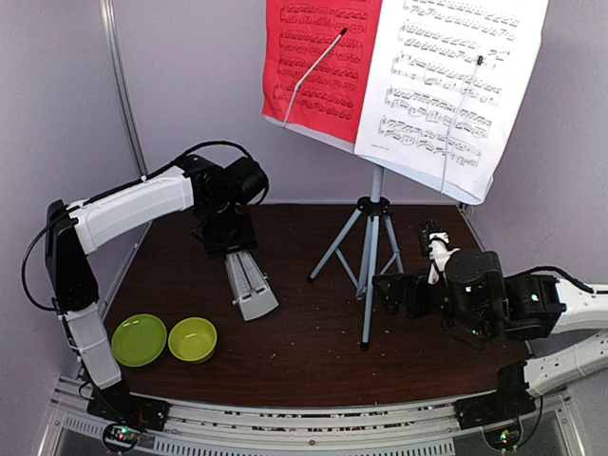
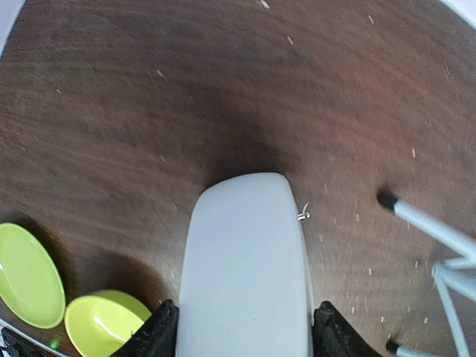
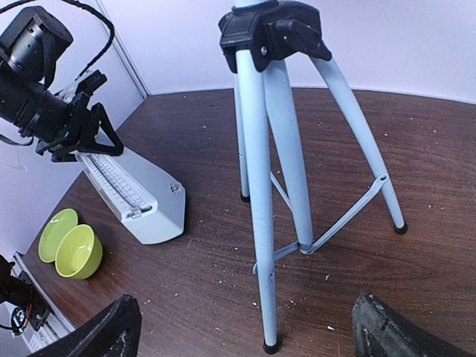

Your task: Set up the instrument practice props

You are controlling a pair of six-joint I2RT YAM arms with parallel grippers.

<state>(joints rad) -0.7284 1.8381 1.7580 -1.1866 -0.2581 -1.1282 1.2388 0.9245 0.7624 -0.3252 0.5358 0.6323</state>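
The grey-white tripod music stand [image 1: 369, 249] stands at mid-table. Its desk carries the red music sheet [image 1: 318, 62] on the left and the white music sheet [image 1: 456, 85] on the right. My left gripper [image 1: 232, 249] is shut on the narrow top of the whitish pyramid metronome [image 1: 253, 287], which is tilted with its base low over the table. The metronome fills the left wrist view [image 2: 245, 282] between the fingers [image 2: 160, 333]. My right gripper [image 1: 394, 290] is open and empty, just right of the stand's front leg [image 3: 256, 223]; the metronome [image 3: 141, 201] lies beyond it.
A lime-green plate and a lime-green bowl sit at the front left of the brown table [image 1: 304, 351], close to the metronome's base. They also show in the left wrist view [image 2: 30, 271]. The walls stand close behind and beside the table.
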